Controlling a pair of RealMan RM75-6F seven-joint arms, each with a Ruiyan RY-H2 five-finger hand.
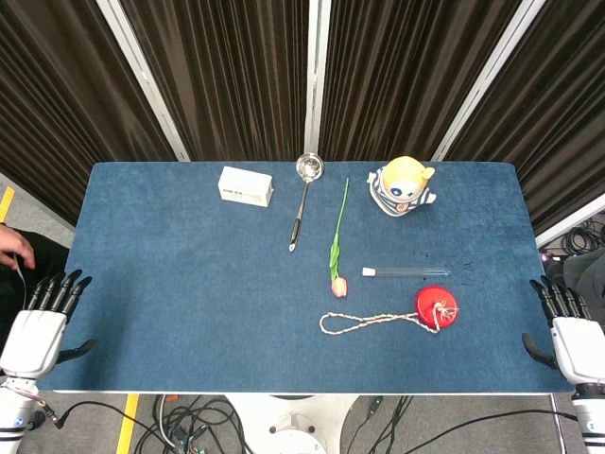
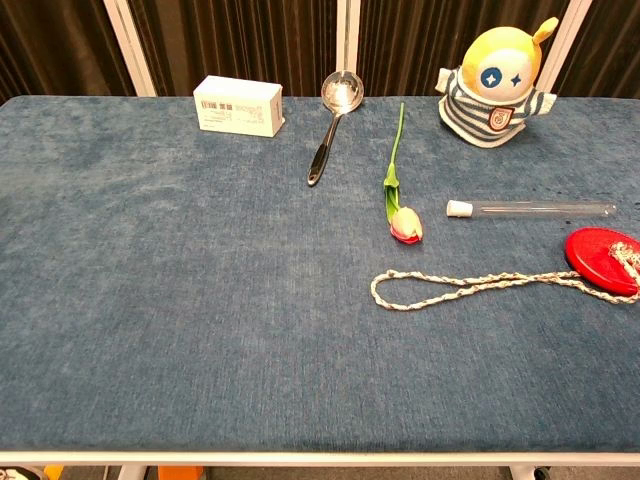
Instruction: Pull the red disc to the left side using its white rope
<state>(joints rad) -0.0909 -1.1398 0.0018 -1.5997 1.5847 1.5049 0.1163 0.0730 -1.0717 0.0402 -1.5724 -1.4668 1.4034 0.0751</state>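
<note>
My left hand [image 1: 38, 326] and right hand [image 1: 572, 331] hover above the table [image 1: 189, 303] near its side edges, fingers spread, holding nothing. The disc [image 1: 437, 306] lies right of centre, its rope [image 1: 373, 322] looped leftward below the tulip [image 1: 338, 284]

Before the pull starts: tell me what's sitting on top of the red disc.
On the red disc lies only the knotted end of its white rope, whose loop trails left across the table. How the knot is fixed underneath cannot be seen.

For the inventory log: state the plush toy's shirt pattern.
Plush toy: blue-and-white stripes, clearest in chest view.
</note>
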